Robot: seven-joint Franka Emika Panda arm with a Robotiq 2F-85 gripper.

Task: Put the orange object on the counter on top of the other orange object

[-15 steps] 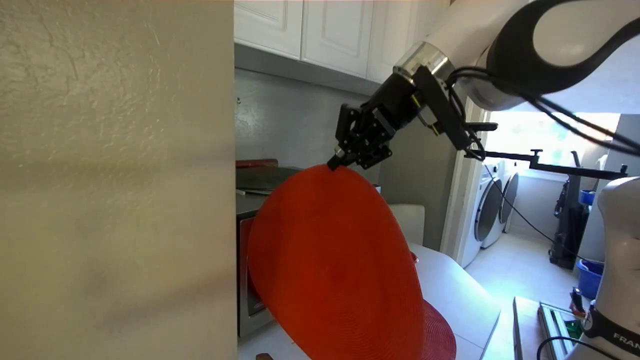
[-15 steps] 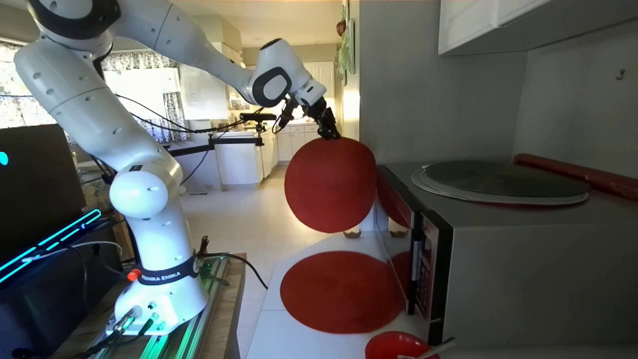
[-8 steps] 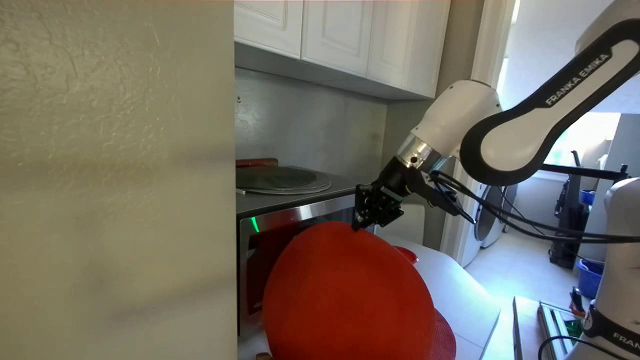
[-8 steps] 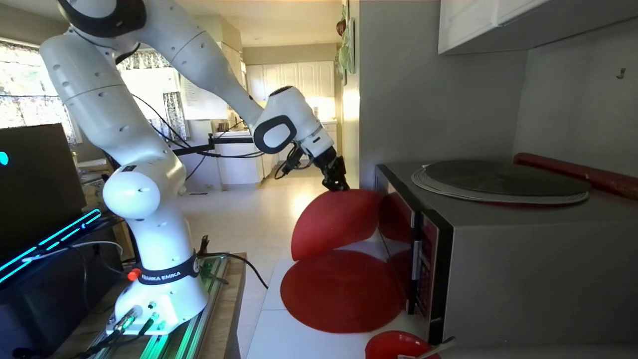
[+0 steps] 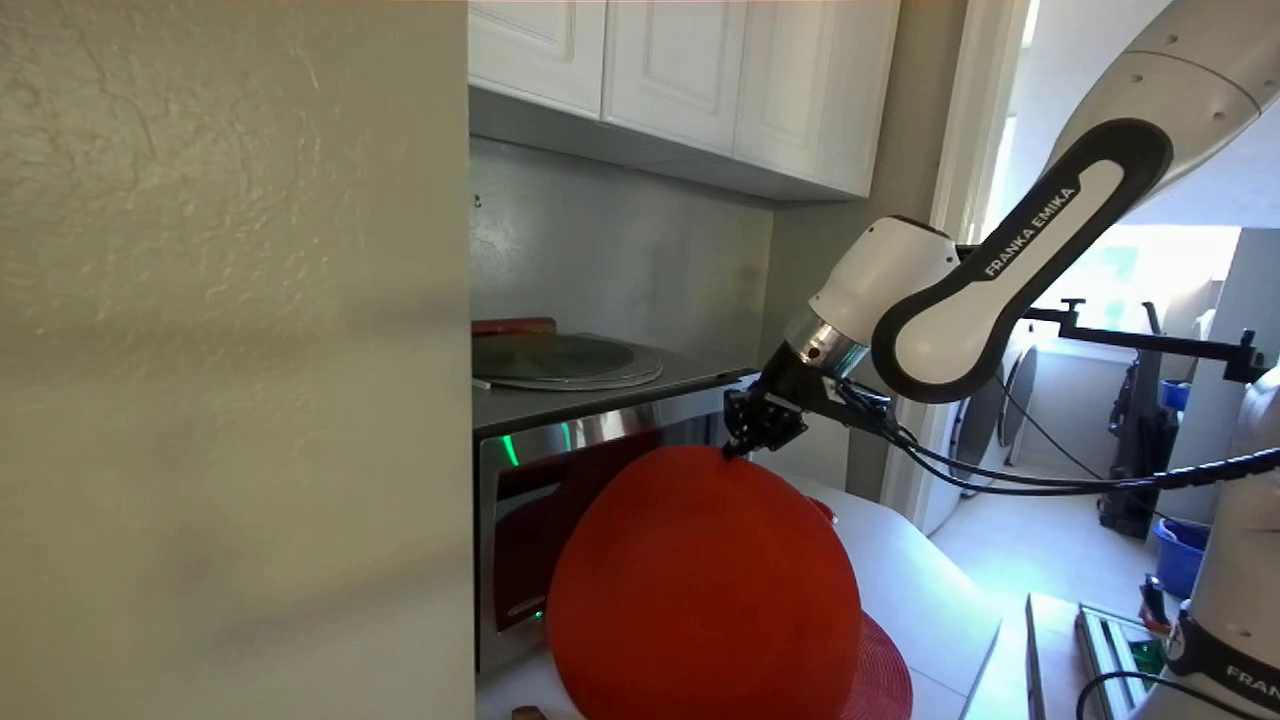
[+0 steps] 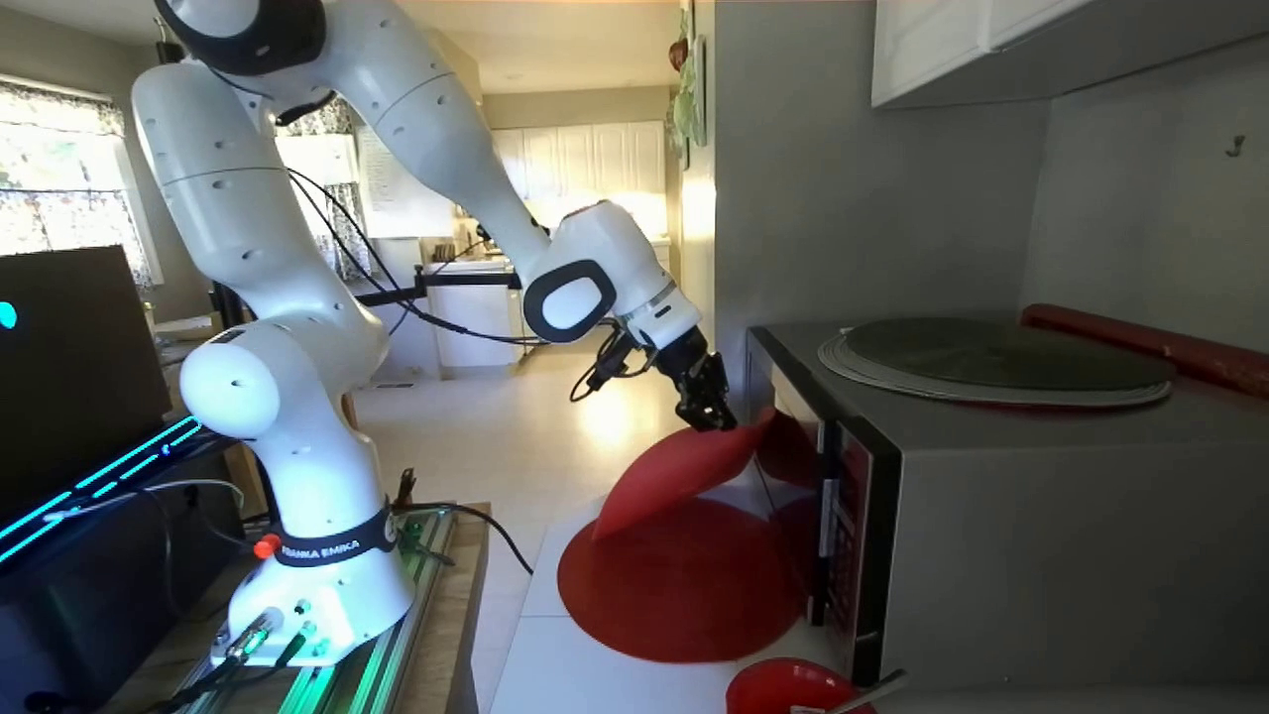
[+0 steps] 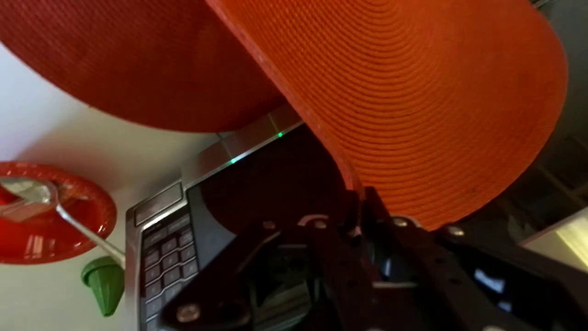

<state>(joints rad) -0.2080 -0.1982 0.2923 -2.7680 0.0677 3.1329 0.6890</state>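
Note:
My gripper is shut on the upper edge of the orange object, a large thin red-orange disc. In the wrist view the jaws [no gap beyond the disc's edge] pinch the orange object at its rim. The disc is tilted and bowed, its lower edge down over the far left part of the other orange object. Whether they touch I cannot tell. The other orange object lies flat on the white counter. In an exterior view the held disc hides most of the lying one.
The oven stands right beside the discs, its front close to the held disc's edge. A red bowl with a spoon is on the counter. A green cone stands near it. Round flat pieces lie on the oven.
My gripper has come down and moved toward the oven with the disc in it. The disc has gone from hanging upright to tilted and bowed over the lying disc.

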